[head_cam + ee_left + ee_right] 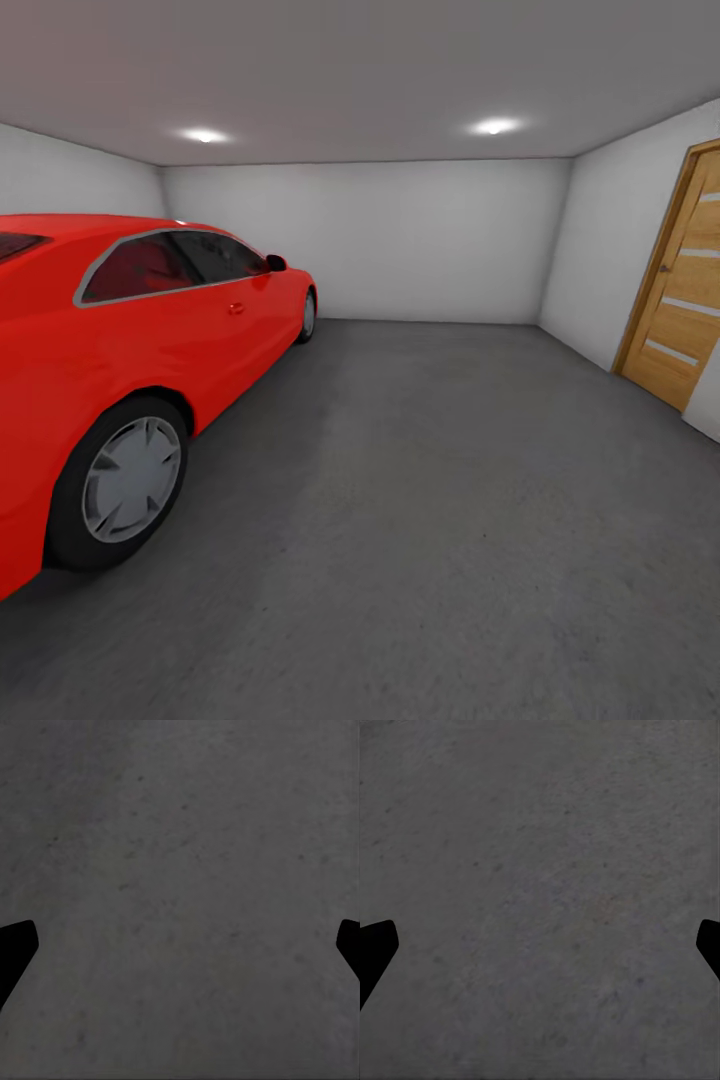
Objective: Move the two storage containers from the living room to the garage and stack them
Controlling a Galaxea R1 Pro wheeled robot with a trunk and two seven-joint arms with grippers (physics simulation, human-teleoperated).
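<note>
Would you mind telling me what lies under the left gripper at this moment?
Under the left gripper, its fingertips spread wide with nothing between them, lies bare dark grey speckled concrete floor. No storage container rests there. Whatever sits beyond the frame edges cannot be judged.

Red car (150,330) at 9 o'clock, silver-grey wheels. Floor (450,500) dark grey, speckled. Walls (420,240) white-grey. Door (685,300) at 3 o'clock: wood-brown w/ pale stripes, prob. glass.

No text, label, brand, number or sign can be read anywhere: the red car (130,340), the wooden door (685,300), the white walls and the grey floor (450,500) carry no legible markings.
</note>
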